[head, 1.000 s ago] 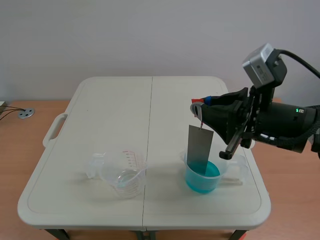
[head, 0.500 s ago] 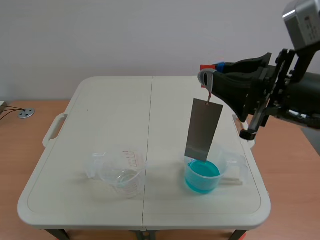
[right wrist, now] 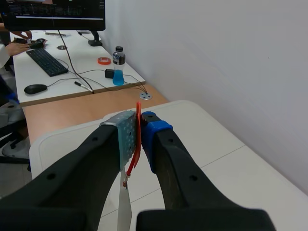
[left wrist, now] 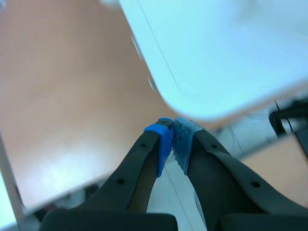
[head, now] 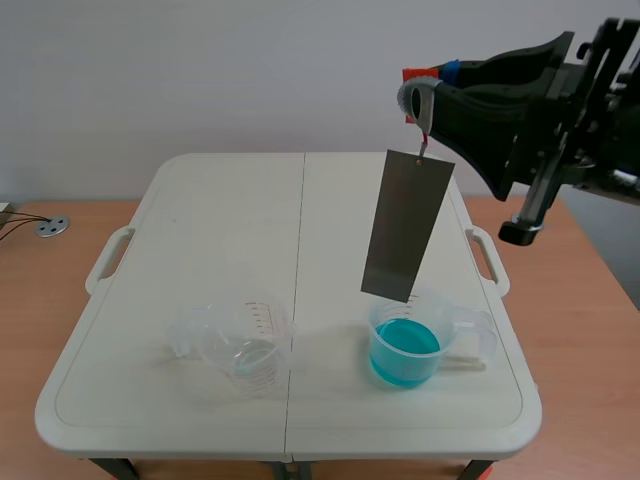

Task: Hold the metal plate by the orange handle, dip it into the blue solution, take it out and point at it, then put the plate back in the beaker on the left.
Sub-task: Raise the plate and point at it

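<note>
The right gripper (head: 420, 88) (right wrist: 139, 130) is seen closed on the orange handle (right wrist: 138, 137), which is pinched between a grey dotted pad (right wrist: 124, 137) and a blue one. The gripper is held high above the right half of the table (head: 230, 220), with its arm entering from the right. The metal plate (head: 405, 225) is hung from the handle. It is tilted, with its lower end swung toward the left. The plate is lifted clear of the liquid. Its lower edge is seen just above the rim of the clear beaker (head: 468, 330) in which the blue solution (head: 405, 345) is held. A second, empty beaker (head: 245, 345) with red markings is placed well apart on the left half of the table, near the front edge. The left gripper (left wrist: 173, 137) is shown only in its own wrist view. It is closed on nothing, with its pads pressed together. A rounded corner of the table is seen ahead of it, with a wooden desk top beside that.
</note>
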{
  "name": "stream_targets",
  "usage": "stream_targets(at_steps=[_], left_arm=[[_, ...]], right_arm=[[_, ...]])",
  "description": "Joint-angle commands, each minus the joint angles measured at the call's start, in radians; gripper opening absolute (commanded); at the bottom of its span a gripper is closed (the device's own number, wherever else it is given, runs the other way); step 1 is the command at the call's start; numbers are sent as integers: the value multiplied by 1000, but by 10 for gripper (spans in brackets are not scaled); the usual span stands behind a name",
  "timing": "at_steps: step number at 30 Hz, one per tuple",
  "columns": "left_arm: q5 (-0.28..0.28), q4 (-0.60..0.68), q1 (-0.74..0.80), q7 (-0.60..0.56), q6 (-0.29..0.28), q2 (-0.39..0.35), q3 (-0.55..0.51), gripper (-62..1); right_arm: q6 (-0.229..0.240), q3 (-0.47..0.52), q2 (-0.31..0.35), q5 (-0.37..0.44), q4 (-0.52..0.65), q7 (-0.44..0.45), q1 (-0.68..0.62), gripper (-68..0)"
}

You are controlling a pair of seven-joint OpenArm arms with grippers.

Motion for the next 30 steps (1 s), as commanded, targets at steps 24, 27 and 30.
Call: stream_targets(at_steps=[24,27,30], left_arm=[[-32,23,-560,-93,-253,13,552,-595],[-29,23,-597,-65,-267,34,597,-595],[-20,17,-632,-36,-269,64,641,-595]], right_arm=[[7,101,7,186,151,-154,9,-664],[7,101,7,186,151,-157,9,-664],[7,101,7,186,151,-157,9,-664]])
